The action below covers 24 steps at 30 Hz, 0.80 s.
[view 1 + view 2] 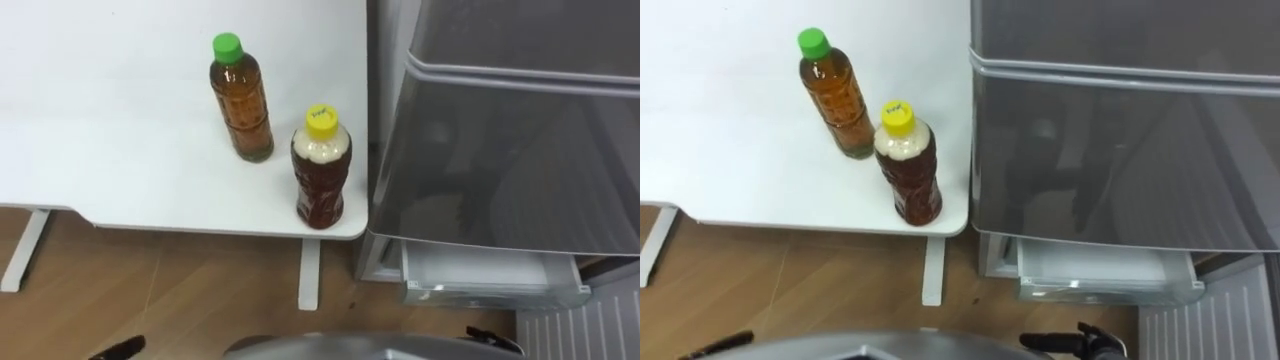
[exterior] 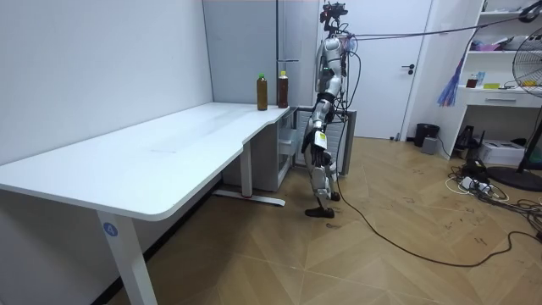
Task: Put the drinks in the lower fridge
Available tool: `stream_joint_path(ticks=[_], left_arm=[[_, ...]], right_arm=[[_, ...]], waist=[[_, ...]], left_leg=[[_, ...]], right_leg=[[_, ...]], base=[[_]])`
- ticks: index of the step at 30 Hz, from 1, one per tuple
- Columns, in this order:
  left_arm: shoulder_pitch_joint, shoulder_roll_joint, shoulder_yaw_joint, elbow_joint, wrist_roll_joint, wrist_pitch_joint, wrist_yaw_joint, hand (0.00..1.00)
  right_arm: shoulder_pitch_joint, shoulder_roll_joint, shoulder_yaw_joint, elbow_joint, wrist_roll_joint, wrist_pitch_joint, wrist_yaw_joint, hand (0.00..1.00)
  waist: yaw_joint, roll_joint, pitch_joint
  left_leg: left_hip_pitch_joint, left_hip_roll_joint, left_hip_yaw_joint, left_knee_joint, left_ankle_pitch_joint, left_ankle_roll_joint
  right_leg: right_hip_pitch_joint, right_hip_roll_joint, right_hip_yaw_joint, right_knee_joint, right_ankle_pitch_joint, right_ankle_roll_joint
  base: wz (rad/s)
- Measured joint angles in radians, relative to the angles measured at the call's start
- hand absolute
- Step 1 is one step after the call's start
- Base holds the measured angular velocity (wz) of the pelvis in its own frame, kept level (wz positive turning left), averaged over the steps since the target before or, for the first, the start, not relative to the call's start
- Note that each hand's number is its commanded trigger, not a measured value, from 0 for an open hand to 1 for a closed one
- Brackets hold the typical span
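Robot: it stands at the far end of the long white table (image 2: 169, 157), close to the grey fridge (image 2: 292, 51), and faces the table's corner with its head bent down.
Green-capped bottle (image 1: 241, 100): it is upright on the table top near the corner by the fridge, and holds a clear amber drink.
Yellow-capped bottle (image 1: 321, 172): it is upright too, and holds a darker brown drink with a pale band under the cap. It stands just beside the green-capped bottle, with a narrow gap between them in the left eye view. It is the nearer of the two to the table's front edge and to the fridge.
Fridge front: two grey panels meet at a seam across the front, one above the other, and both lie flush.
White drawer (image 1: 490, 283): it juts out a little at the foot of the fridge, below the lower grey panel.
Left hand (image 1: 118, 348): a dark tip shows low at the picture's bottom edge, over the wooden floor (image 1: 180, 290), well apart from both bottles. I cannot tell how it is held.
Right hand (image 1: 1080, 342): it is low at the bottom edge in front of the fridge, near the drawer and touching nothing I can see. I cannot tell its state either.
Table leg (image 1: 309, 272): it is white and stands under the corner, below the yellow-capped bottle.
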Motion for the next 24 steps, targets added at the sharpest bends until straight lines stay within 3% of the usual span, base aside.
stream_joint_path(ticks=[7,11,14,17,19,22,24], left_arm=[[0.000,0.002,-0.001,-0.253,0.002,-0.115,0.171,0.00],[-0.006,0.004,0.008,-0.364,0.048,-0.134,0.205,0.00],[-0.007,0.011,0.029,-0.524,0.125,-0.143,0.227,0.00],[-0.027,0.039,0.029,-0.646,0.196,-0.160,0.216,0.00],[-0.039,0.043,0.030,-0.768,0.332,-0.160,0.197,0.00],[-0.056,0.048,0.037,-0.897,0.449,-0.174,0.170,0.00],[-0.063,0.048,0.036,-0.968,0.467,-0.175,0.142,0.00]], right_arm=[[0.026,-0.001,0.001,-0.019,-0.013,-0.029,-0.013,0.00],[0.048,0.002,-0.012,-0.027,-0.018,-0.049,-0.012,0.00],[0.060,0.003,-0.022,-0.034,-0.023,-0.067,-0.012,0.00],[0.055,0.000,-0.019,-0.019,-0.023,-0.081,-0.009,0.00],[0.055,0.000,-0.017,-0.009,-0.027,-0.095,-0.008,0.00],[0.054,0.000,-0.020,0.002,-0.039,-0.110,-0.009,0.00],[0.054,0.001,-0.020,0.003,-0.038,-0.117,-0.008,0.00]], waist=[[0.020,0.007,-0.0022],[0.018,0.009,-0.0025],[0.017,0.009,-0.0021],[0.017,0.012,-0.0019],[0.020,0.009,-0.0002],[0.017,0.006,0.0021],[0.017,0.009,0.0006]], left_leg=[[0.007,-0.002,-0.007,-0.002,0.000,0.000],[0.004,-0.004,-0.015,-0.002,0.000,0.001],[0.004,-0.004,-0.022,-0.002,0.001,0.001],[0.003,-0.005,-0.025,-0.001,0.001,0.001],[0.000,-0.006,-0.027,0.001,0.001,0.001],[-0.002,-0.008,-0.028,-0.001,0.001,0.002],[-0.002,-0.008,-0.031,-0.001,0.001,0.002]], right_leg=[[0.000,0.000,0.000,-0.001,0.000,0.000],[-0.001,0.000,-0.014,-0.002,0.000,0.001],[0.000,0.000,-0.018,-0.001,0.000,0.001],[0.000,0.000,-0.019,-0.002,0.000,0.001],[-0.002,0.000,-0.018,-0.003,0.001,0.001],[-0.003,-0.001,-0.019,-0.004,0.001,0.001],[-0.003,-0.001,-0.019,-0.005,0.001,0.001]], base=[[-0.05],[0.00],[0.00],[0.00],[0.00],[0.00],[0.00]])
